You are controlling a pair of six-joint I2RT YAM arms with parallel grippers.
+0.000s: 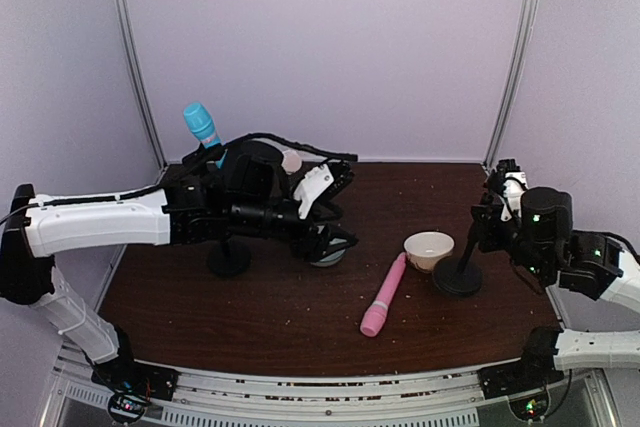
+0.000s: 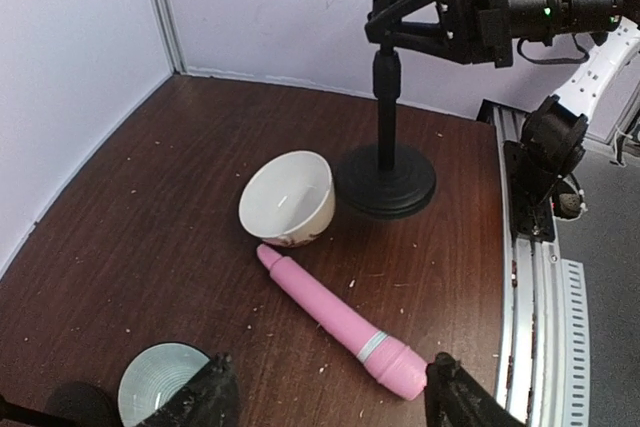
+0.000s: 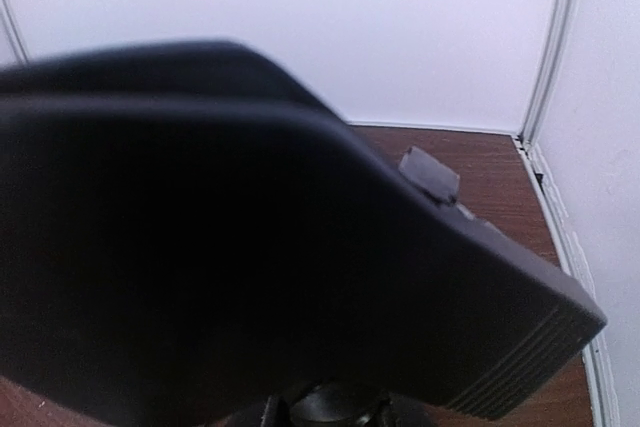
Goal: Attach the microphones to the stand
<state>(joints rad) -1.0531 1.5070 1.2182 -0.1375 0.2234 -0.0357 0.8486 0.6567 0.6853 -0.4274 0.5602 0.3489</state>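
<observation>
Pink microphone (image 2: 340,322) lies loose on surface (image 2: 130,237) beside bowl (image 2: 288,197), not yet mounted. Blue microphone (image 1: 200,125) seems mounted on left stand (image 1: 229,259). Cream microphone (image 1: 291,160) half hidden. Left gripper (image 2: 328,389) jaws released, empty. Right gripper (image 2: 385,32) jaws look clenched on right stand (image 2: 385,182).

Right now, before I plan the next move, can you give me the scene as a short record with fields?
bowl: upright, beside the right stand's base
right stand: upright, no mic on it
pink mic: lying flat near bowl, not held
blue mic: upright, high at far left; its holder is hidden
left gripper: jaws open, pink mic's head just ahead of them
right gripper: jaws seem shut on right stand's pole
</observation>
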